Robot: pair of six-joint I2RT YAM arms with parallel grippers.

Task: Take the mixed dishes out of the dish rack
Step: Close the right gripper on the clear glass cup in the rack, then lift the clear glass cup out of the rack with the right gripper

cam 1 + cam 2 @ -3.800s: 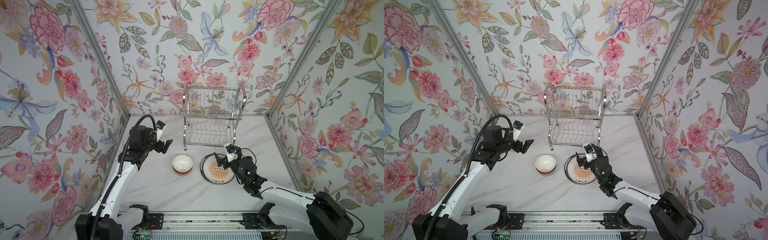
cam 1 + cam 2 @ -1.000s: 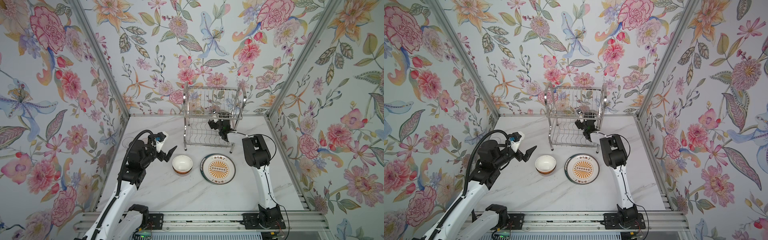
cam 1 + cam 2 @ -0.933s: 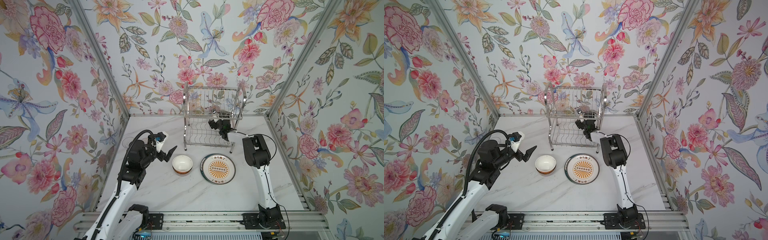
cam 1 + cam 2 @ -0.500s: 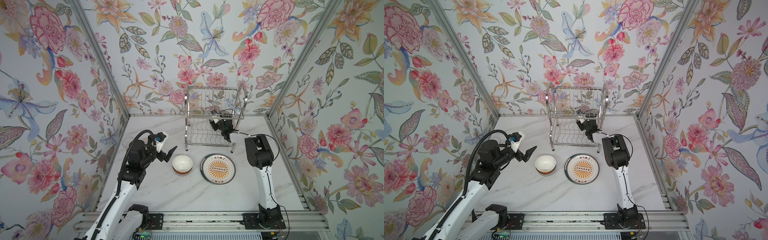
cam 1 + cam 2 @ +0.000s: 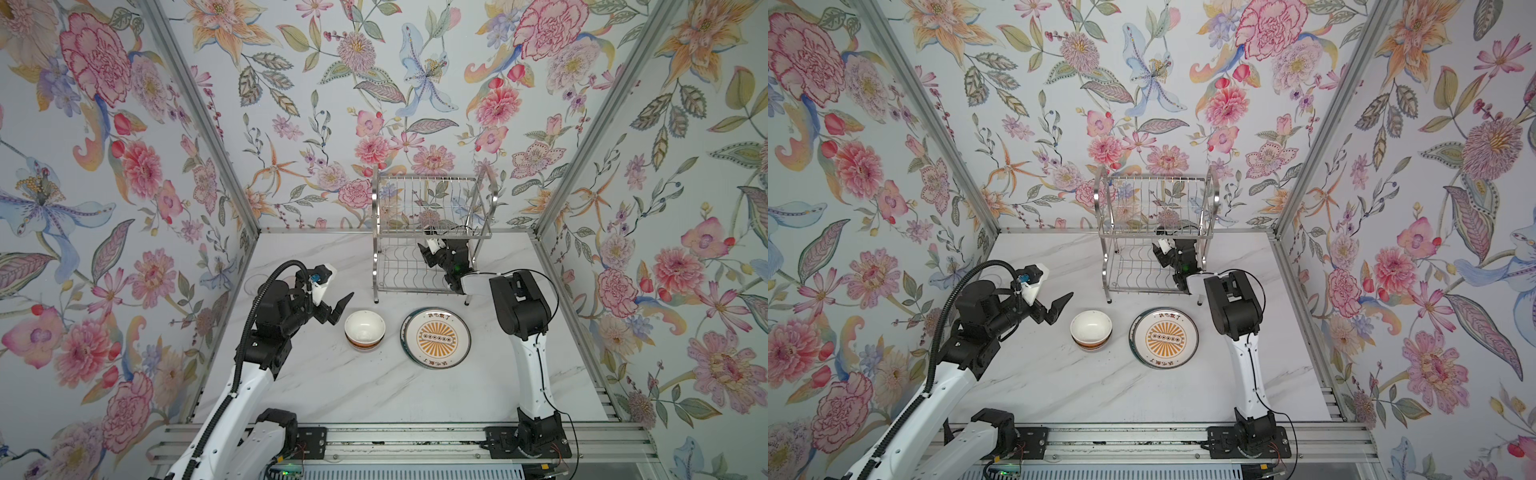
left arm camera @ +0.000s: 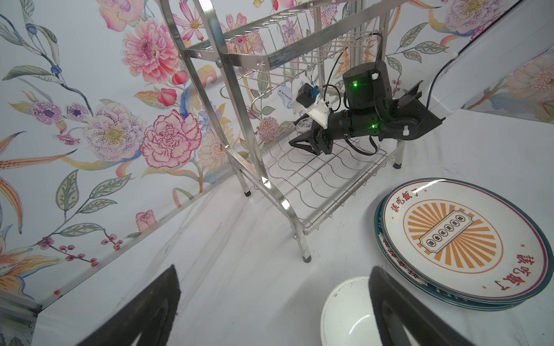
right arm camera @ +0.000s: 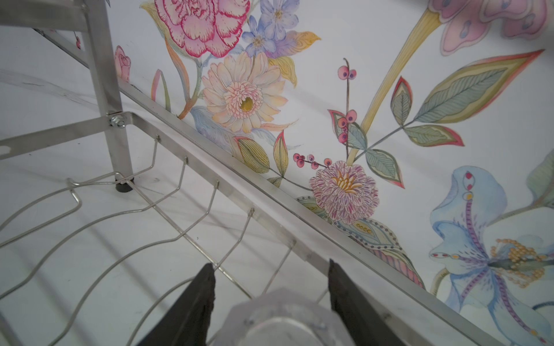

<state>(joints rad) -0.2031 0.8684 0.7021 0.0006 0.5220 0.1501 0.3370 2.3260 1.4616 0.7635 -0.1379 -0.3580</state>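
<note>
The glass tumbler [image 7: 278, 320] between the fingers [image 7: 192, 305] of the right gripper [image 7: 270, 265] is cut off by the wrist picture's edge. The bowl [image 6: 344, 311] is cropped and partly covered by a finger [image 6: 398, 308] of the left gripper [image 6: 273, 267]. The plates [image 6: 389, 250] under the orange sunburst plate [image 6: 455, 236] are hidden except their rims.

White marble-veined tabletop [image 5: 374, 386]. Standing on it, back centre: shiny chrome two-tier wire dish rack [image 5: 375, 257], on small black feet. In front of rack: stack of small bowls [image 5: 365, 330], white inside, orange-banded outside. Beside it, apart: stack of round plates [image 5: 435, 337], orange sunburst on top.
</note>
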